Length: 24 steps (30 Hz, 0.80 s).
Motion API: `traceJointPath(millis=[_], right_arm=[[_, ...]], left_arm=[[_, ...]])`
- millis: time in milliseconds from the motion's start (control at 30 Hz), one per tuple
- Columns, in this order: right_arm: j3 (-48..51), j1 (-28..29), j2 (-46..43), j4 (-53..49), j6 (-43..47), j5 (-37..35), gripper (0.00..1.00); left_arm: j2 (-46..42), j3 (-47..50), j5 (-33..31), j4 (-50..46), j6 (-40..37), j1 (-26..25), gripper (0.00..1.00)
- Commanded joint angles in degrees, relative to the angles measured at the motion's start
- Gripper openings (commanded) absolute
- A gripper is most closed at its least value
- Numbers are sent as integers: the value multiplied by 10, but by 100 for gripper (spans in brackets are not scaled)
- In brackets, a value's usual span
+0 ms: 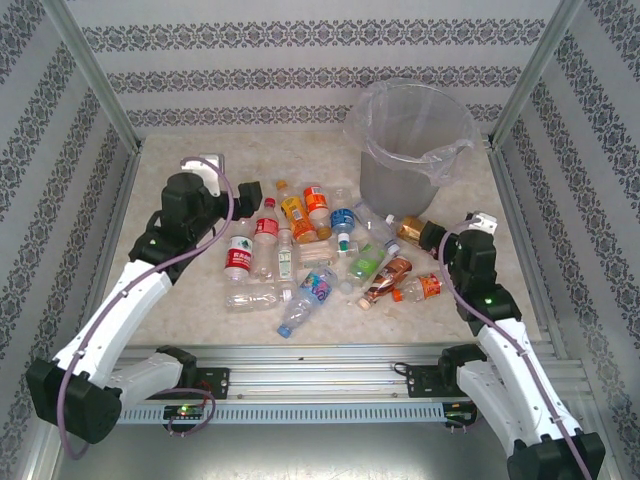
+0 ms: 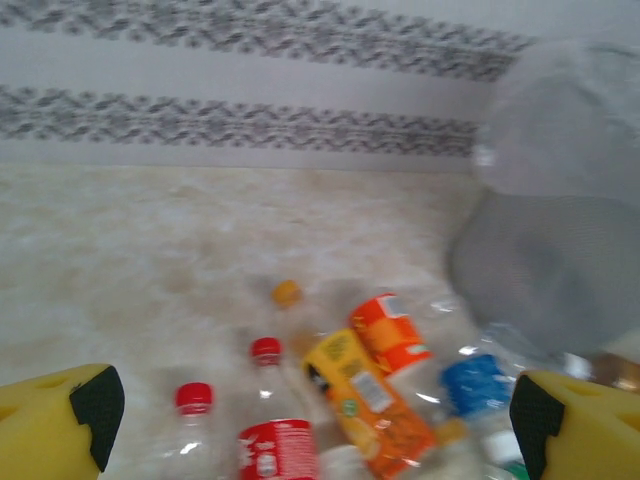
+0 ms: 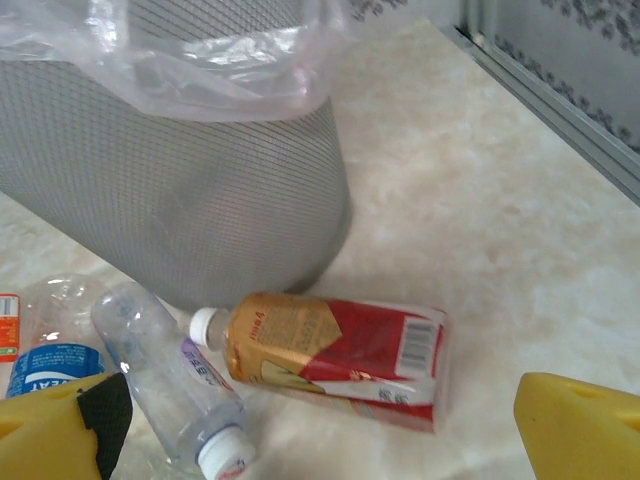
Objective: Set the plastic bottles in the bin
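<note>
Several plastic bottles (image 1: 320,250) lie in a heap in the middle of the table. The grey mesh bin (image 1: 415,150), lined with a clear bag, stands behind them at the right. My left gripper (image 1: 238,195) hangs open over the heap's left end. Between its yellow fingers (image 2: 60,425) I see a red-labelled bottle (image 2: 275,445), a yellow-labelled one (image 2: 370,400) and an orange-labelled one (image 2: 390,330). My right gripper (image 1: 435,237) is open too, just short of a red-and-gold bottle (image 3: 340,355) lying at the foot of the bin (image 3: 170,200). A clear bottle (image 3: 175,385) lies to that bottle's left.
Patterned walls and metal frame posts (image 1: 95,75) close the table in on three sides. A metal rail (image 1: 320,360) runs along the near edge by the arm bases. The back wall's base (image 3: 560,110) runs close behind the bin.
</note>
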State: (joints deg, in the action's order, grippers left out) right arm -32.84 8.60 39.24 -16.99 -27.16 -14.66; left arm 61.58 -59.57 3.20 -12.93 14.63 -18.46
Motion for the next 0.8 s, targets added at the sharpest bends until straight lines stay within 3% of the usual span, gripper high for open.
traceJointPath(millis=[0, 133, 300, 767], right_arm=[[-57, 10, 7, -171, -89, -67, 98], [-102, 11, 18, -257, -136, -40, 98], [-144, 13, 68, -362, -185, -10, 92], [-81, 10, 119, -339, -273, 116, 89]], left_arm=[[17, -68, 75, -100, -17, -17, 100], [53, -117, 158, -163, -59, -26, 100], [80, -133, 245, -149, -119, -49, 100], [153, -118, 326, -4, -166, -93, 100]])
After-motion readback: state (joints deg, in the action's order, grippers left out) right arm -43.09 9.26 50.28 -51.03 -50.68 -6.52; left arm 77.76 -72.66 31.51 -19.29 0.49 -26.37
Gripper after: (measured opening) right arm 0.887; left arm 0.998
